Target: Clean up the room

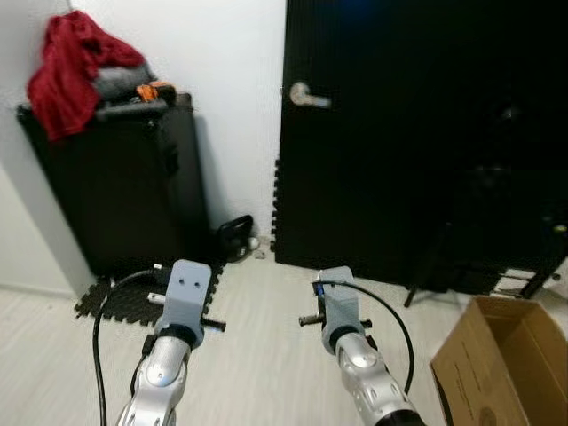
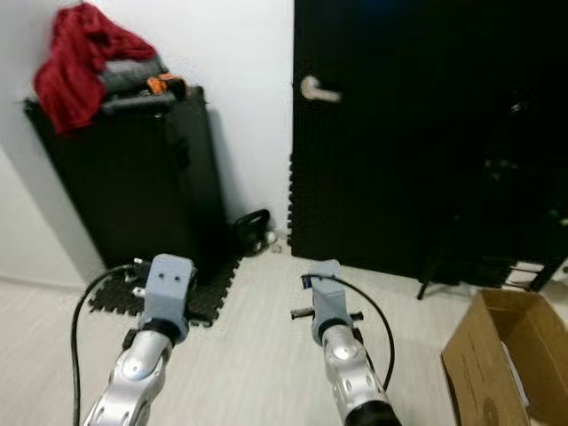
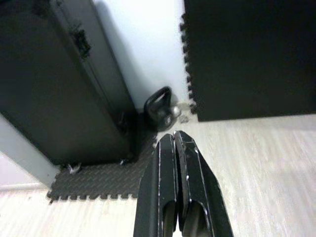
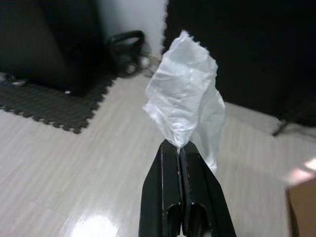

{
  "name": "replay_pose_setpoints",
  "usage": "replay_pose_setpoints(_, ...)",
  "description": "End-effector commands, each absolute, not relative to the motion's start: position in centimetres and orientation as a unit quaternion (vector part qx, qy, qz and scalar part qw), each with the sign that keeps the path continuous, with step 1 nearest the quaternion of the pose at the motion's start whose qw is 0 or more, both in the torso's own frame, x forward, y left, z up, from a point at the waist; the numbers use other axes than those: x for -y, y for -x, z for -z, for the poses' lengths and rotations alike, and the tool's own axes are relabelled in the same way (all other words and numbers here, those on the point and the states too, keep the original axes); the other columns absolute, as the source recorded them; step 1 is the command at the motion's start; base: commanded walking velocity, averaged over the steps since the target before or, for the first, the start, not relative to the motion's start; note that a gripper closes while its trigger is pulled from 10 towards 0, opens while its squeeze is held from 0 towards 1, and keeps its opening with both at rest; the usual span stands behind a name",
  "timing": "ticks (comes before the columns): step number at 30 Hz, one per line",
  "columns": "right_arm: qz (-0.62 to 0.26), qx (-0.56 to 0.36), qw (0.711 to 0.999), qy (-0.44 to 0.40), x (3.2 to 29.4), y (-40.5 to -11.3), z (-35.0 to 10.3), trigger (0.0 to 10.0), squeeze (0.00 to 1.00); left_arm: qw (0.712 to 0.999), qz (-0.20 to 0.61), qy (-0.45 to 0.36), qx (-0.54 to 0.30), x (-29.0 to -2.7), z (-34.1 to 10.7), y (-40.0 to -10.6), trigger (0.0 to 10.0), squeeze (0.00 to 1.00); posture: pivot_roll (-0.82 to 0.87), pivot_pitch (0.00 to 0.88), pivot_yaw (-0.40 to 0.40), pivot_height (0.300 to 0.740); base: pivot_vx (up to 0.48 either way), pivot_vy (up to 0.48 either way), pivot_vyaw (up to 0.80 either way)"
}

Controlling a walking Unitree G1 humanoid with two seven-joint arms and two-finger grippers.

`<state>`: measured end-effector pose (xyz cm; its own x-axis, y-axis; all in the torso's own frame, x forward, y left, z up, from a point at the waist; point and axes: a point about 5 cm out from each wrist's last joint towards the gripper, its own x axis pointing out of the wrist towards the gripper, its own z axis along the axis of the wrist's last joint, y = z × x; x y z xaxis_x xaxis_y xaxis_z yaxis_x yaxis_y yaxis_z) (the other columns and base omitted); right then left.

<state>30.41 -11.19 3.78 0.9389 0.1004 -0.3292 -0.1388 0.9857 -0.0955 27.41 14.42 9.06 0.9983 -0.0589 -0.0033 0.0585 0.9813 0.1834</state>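
My right gripper (image 4: pixel 178 144) is shut on a crumpled white tissue (image 4: pixel 185 94), which sticks up past the fingertips above the pale wood floor. The fingers of my left gripper (image 3: pixel 174 134) are pressed together with nothing between them. Both silver arms reach forward low in the eye views, the left arm (image 1: pixel 182 306) on the left and the right arm (image 1: pixel 342 319) near the middle. An open cardboard box (image 1: pixel 510 364) stands on the floor to the right of my right arm.
A tall black case (image 1: pixel 124 186) leans on the white wall at left, with a red cloth (image 1: pixel 71 67) and grey items on top. A black kettlebell (image 1: pixel 235 238) and a foam mat (image 3: pixel 98 177) lie at its foot. A black door with a silver handle (image 1: pixel 306 93) is ahead.
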Motion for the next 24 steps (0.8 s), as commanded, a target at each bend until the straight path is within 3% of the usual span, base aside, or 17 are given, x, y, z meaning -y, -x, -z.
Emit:
replay_pose_setpoints(1, -0.055, -0.167, 0.983, 0.057, 11.53, -30.42, -3.65, 10.0, 0.00, 0.995, 0.035, -0.094, -0.004, -14.32, -8.85, -27.29, 10.0, 0.00, 0.02, 0.000, 0.013, 0.740, 0.000, 0.000, -0.80)
replay_pose_setpoints(24, -0.056, -0.170, 0.982, 0.058, 11.57, -30.41, -3.55, 10.0, 0.00, 0.995, 0.035, -0.095, -0.006, -14.40, -8.84, -27.24, 10.0, 0.00, 0.02, 0.000, 0.009, 0.740, 0.000, 0.000, -0.80)
